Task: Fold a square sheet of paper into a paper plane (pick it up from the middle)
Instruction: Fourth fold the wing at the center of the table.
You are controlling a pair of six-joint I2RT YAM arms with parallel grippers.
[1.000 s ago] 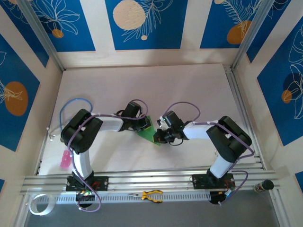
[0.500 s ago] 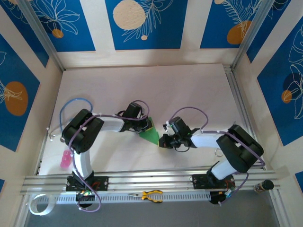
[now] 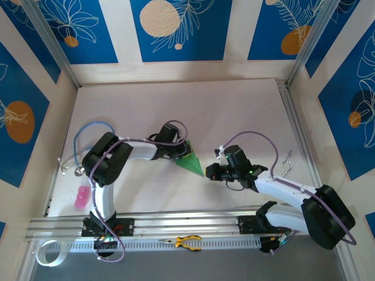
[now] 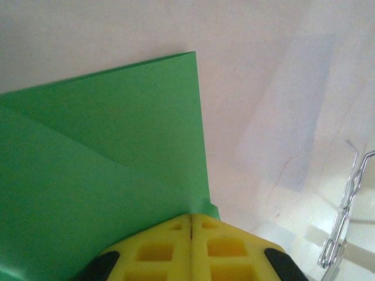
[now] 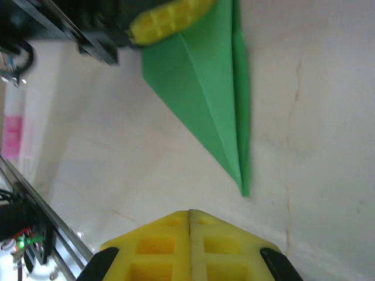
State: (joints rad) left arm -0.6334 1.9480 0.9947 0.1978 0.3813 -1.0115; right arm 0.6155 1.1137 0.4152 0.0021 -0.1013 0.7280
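Note:
The square sheet of paper, bright green, is folded into a slim pointed dart, the paper plane [image 3: 191, 161]. It lies on the white table with its tip toward my right gripper. At the plane's wide end, my left gripper [image 3: 182, 153] is shut on the paper; in the left wrist view the green paper [image 4: 111, 170] runs into the seam of the closed yellow fingers [image 4: 164, 252]. My right gripper [image 3: 210, 172] is shut on nothing, a short way off the tip. In the right wrist view the plane [image 5: 202, 88] points down at the closed gripper [image 5: 190, 212].
A wire clip [image 3: 285, 163] lies behind the right forearm, also seen in the left wrist view [image 4: 343, 205]. A pink object [image 3: 81, 198] and a blue cable [image 3: 94, 126] are at the left. Yellow-handled pliers [image 3: 187, 241] and a tape roll [image 3: 47, 253] lie beyond the front rail [image 3: 176, 225].
My right gripper has slid off the paper's tip toward the right, and its arm has swung low and right. The left gripper and the paper have shifted slightly right.

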